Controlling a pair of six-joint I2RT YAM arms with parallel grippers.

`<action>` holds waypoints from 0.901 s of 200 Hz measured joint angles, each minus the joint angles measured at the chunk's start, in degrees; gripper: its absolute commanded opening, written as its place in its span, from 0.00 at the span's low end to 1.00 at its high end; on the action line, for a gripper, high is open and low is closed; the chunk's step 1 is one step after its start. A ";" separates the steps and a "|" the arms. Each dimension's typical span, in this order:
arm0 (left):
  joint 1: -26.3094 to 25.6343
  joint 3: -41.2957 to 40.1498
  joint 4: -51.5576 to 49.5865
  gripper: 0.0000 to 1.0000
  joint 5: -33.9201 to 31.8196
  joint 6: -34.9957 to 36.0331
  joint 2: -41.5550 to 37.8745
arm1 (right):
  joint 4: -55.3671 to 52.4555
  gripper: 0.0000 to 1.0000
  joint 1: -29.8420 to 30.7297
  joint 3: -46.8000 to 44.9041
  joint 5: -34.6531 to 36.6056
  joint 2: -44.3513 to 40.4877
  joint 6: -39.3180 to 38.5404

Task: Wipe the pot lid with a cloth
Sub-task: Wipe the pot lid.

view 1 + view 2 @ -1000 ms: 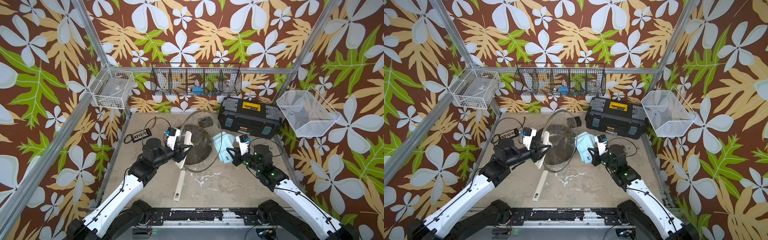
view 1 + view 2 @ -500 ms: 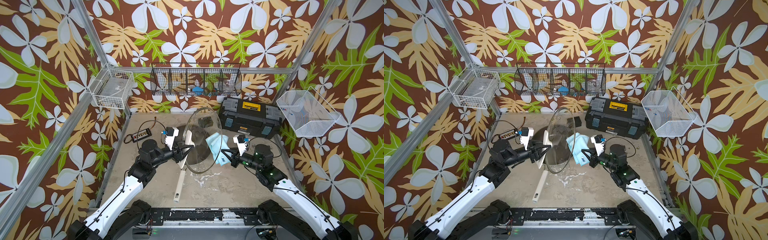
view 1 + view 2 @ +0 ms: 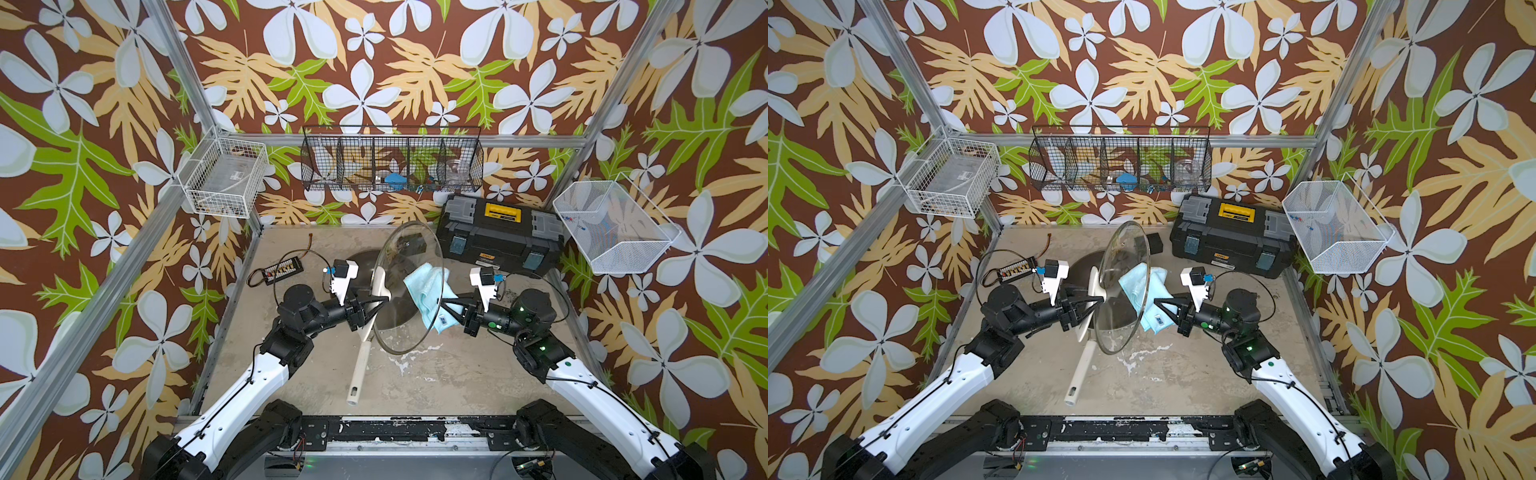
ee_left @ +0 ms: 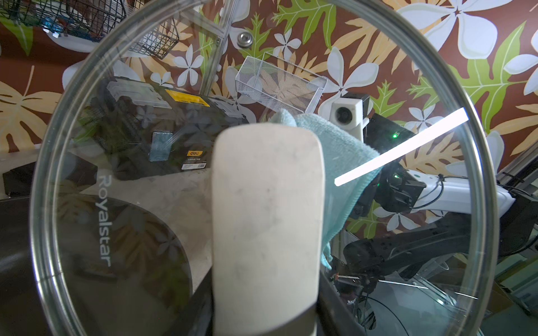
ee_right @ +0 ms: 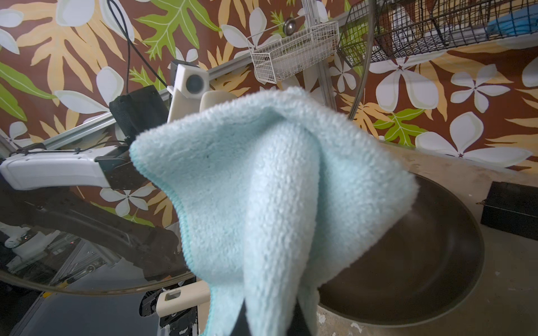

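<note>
Left gripper is clamped on the cream bar handle. It holds the pot lid upright on edge, mid-table, above the frying pan, probably so its underside faces right. The cloth is bunched at that face; contact uncertain. Right gripper is pinched on the cloth, tips pointing left, so the wad leads.

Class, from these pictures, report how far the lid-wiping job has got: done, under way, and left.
Done: the left gripper is shut on the handle of the pot lid, held up on edge; the right gripper is shut on the cloth. In hand: the cloth is at the glass, on the side away from the handle; contact is unclear. Left: wiping across the glass.
</note>
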 measured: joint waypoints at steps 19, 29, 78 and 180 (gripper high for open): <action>0.07 0.04 1.92 0.00 0.48 0.04 0.76 | 2.54 0.00 0.00 0.11 -0.66 -0.02 1.44; 0.20 0.31 2.40 0.00 0.70 0.07 1.33 | 3.89 0.00 0.00 0.37 -1.31 0.11 1.68; 1.84 2.86 6.73 0.00 0.96 -0.57 6.54 | 12.94 0.00 0.00 3.65 -1.66 4.98 5.35; 2.56 6.12 16.52 0.00 6.10 -3.58 11.45 | 30.25 0.00 0.00 9.62 -4.72 15.54 12.37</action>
